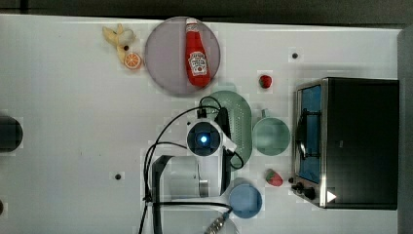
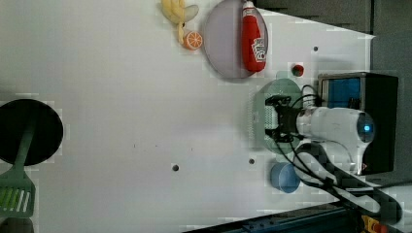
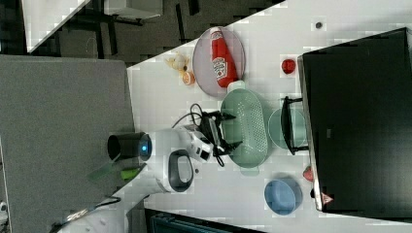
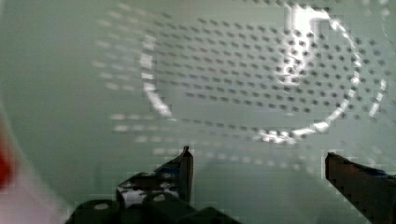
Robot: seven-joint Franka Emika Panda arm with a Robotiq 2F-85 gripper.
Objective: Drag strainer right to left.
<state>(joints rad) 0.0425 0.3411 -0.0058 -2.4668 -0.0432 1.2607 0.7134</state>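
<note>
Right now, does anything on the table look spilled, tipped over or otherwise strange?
Only one thing stands out: the ketchup bottle lies on its side across the grey plate rather than standing. Nothing looks spilled or broken. The strainer sits open side up under the open hand.

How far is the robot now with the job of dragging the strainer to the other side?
Done: the arm has brought its open hand over the strainer, and the wrist view looks straight into the holed inside. In hand: settling the hand on the strainer; nothing is gripped yet. Left: the whole drag. In the top view the strainer sits beside the green mug, close to the oven.
</note>
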